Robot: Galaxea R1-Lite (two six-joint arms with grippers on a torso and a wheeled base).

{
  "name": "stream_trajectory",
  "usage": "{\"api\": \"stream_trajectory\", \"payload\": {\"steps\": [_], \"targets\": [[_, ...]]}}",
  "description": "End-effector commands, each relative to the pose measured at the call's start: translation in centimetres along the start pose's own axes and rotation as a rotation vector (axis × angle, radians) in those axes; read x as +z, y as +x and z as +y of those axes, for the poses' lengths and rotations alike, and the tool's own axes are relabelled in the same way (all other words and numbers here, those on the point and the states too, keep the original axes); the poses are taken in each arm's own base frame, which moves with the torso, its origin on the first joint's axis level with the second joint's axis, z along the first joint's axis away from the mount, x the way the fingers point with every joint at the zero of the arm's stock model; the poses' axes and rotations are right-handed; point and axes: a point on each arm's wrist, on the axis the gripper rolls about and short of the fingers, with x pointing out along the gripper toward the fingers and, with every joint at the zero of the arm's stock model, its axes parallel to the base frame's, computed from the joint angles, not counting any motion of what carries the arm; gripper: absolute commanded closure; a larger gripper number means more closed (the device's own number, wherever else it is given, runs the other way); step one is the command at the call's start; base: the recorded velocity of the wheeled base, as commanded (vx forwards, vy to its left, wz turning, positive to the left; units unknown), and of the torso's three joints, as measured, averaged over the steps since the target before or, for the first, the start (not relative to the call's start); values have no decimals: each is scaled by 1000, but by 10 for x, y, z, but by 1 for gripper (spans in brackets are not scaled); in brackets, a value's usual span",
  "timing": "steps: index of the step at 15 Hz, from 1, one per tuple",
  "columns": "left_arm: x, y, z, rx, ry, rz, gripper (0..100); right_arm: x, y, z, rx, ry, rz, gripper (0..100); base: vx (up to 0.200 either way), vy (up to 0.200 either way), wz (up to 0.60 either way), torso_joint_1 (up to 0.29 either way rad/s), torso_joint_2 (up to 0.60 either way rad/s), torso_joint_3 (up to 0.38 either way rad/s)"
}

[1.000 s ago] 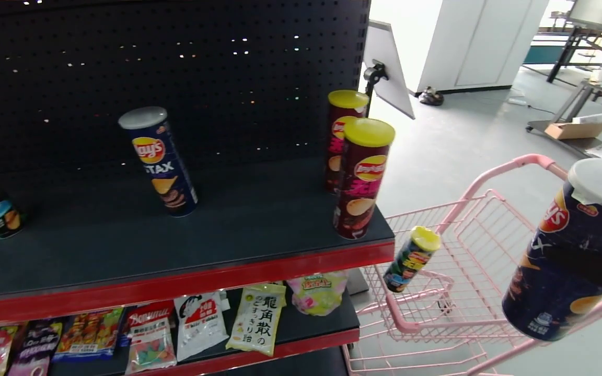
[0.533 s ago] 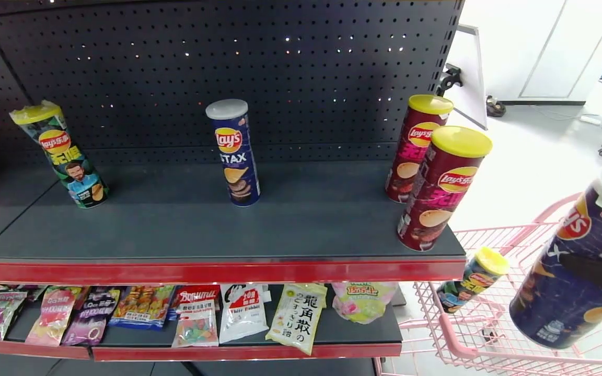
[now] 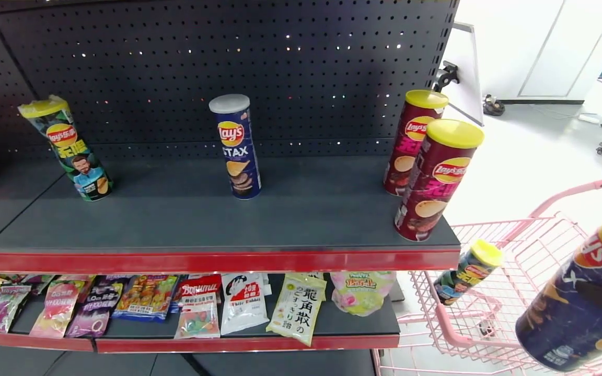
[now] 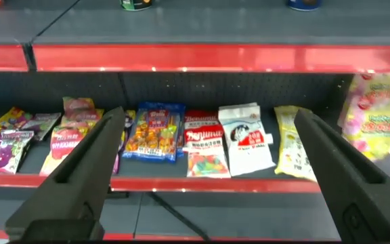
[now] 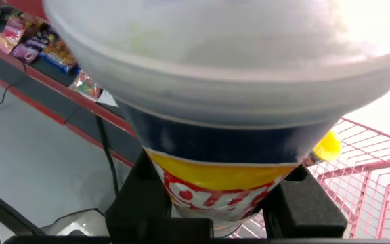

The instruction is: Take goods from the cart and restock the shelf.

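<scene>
The blue chip can point(image 3: 578, 297), a cylinder with a white plastic lid, is clamped in the right gripper's point(image 5: 215, 217) jaws off the shelf's point(image 3: 217, 259) right end, by the pink wire cart point(image 3: 489, 334). On the dark upper deck, open room lies between a matching blue can point(image 3: 237, 149) and two maroon cans point(image 3: 437, 180) at the right edge. The left gripper's point(image 4: 205, 169) jaws stand wide apart, facing the snack packets point(image 3: 243, 303) on the lower shelf.

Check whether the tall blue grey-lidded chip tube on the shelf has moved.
No. The blue grey-lidded chip tube keeps its spot on the dark shelf, before the black pegboard; the whole head view shifted, so the camera moved.
</scene>
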Motion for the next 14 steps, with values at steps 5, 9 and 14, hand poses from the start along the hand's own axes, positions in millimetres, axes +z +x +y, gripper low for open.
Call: {"api": "stream_trajectory", "payload": {"steps": [5,9,14], "targets": [[0,0,0,1,0,-1,0,-4,-8,2,4,2,-25,100,-80,80,0,-7,-5,5],[0,0,0,-1,2,1,0,-4,-11,4,41,-1,-44,100,0,200,0,6,5,4],[0,0,0,-1,2,1,0,-2,-6,4,112,-3,-38,100,0,200,0,5,0,2]]}}
